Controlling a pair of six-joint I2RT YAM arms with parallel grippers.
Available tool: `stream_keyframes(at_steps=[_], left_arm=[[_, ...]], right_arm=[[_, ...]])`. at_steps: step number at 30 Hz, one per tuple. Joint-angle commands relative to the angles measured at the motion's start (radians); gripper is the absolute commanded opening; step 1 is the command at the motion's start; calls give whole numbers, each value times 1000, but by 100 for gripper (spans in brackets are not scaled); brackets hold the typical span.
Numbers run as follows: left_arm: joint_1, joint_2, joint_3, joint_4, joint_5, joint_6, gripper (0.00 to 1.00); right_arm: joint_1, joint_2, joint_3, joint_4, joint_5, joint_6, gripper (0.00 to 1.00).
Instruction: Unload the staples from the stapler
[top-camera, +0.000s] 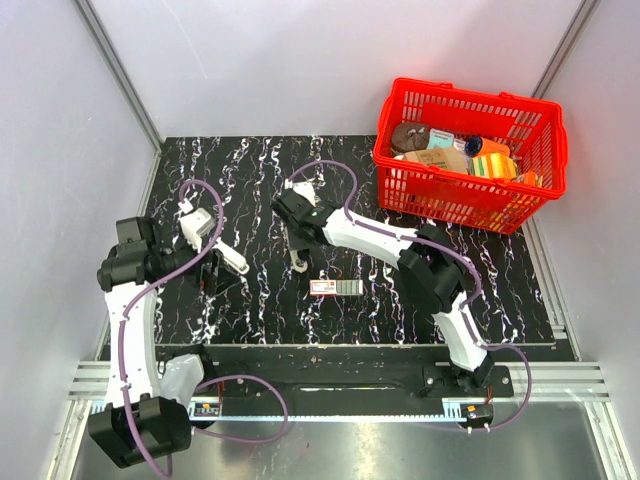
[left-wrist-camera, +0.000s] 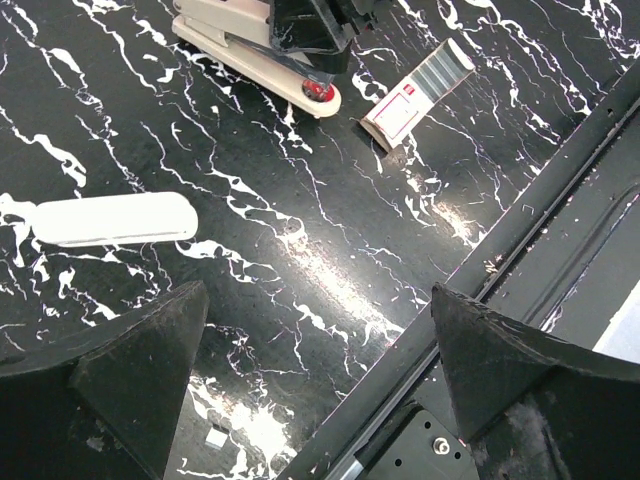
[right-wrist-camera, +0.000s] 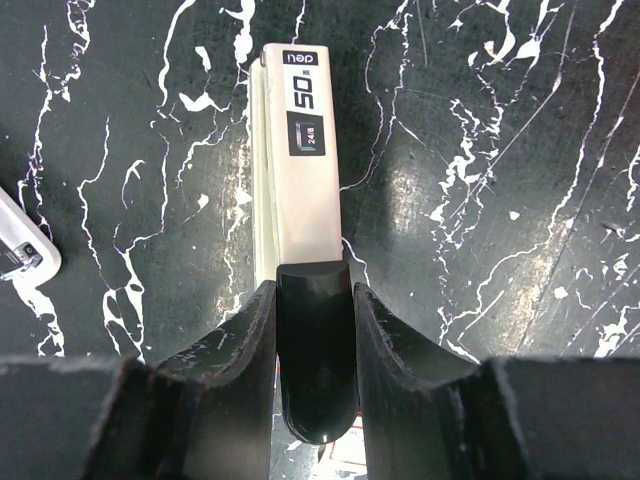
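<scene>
While the right gripper (right-wrist-camera: 315, 285) clamps the black front end of the stapler (right-wrist-camera: 305, 170) between its two fingers, the beige body with its "50" label stretches away from the wrist over the black marbled table (top-camera: 260, 180). From above, this arm reaches in from the right towards the middle of the table and the stapler shows only as a small shape under its fingers. The stapler's top is down over its base, so its channel is hidden and I cannot tell whether the staples sit inside.

The left gripper (left-wrist-camera: 318, 295) hangs over the left part of the table with its fingers spread wide and nothing between them. Near it lies a white oblong piece (left-wrist-camera: 110, 218), flat on the table and touching neither gripper.

Just beside the stapler's front end, on the near side, lies a small red-and-white box (left-wrist-camera: 398, 112). A grey ribbed part (left-wrist-camera: 440, 72) continues from one end of it (tray or metal, I cannot tell).

A red basket (top-camera: 455, 205) holding assorted packages stands at the far right corner, well apart from the left arm.
</scene>
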Motion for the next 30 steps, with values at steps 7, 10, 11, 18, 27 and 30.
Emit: stream_keyframes(at_steps=[7,10,11,18,27,30], left_arm=[[-23,-7,7,48,24,-20,99],[-23,-13,1,65,18,-40,99],[-23,-18,1,71,17,-45,99],[-22,-38,17,74,18,-63,99],[-23,-50,10,78,18,-72,99],[-23,-56,4,117,-22,-130,99]], right_arm=[[33,26,131,-59,88,16,16],[43,46,147,-79,79,12,18],[44,53,148,-82,69,9,20],[50,85,166,-114,17,-5,27],[49,83,174,-114,-52,-10,52],[49,86,179,-112,-69,-28,55]])
